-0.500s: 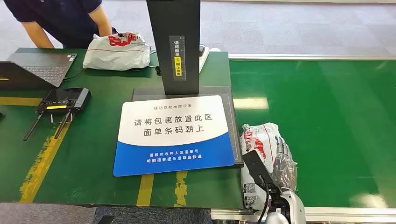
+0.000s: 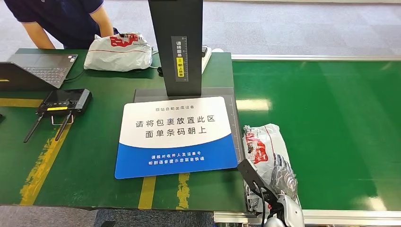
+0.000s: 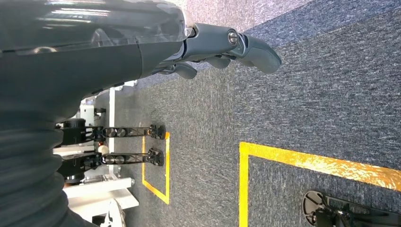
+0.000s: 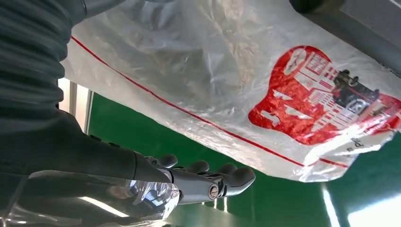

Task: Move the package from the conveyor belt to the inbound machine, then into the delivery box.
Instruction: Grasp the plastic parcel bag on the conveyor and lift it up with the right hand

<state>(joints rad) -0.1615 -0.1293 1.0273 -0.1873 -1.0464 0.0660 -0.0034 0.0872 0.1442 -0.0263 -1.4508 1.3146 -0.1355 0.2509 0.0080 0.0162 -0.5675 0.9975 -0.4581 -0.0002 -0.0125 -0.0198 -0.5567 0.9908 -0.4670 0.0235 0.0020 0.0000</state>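
Right hand [image 2: 282,176] slips back along plastic-bagged package [image 2: 263,146] | grip unclear | conveyor belt [image 2: 331,118] pickup pending | left hand [image 3: 227,45] hangs empty, fingers loosely curled

A parcel-sorting station: green conveyor belt [image 2: 331,132], scanning stand [image 2: 176,42] over a printed placement mat [image 2: 175,137].

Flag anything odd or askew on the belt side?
Nothing damaged or spilled. The crinkled white plastic package with red print lies at the green conveyor belt edge, against the scanner platform, with the right hand resting on it.
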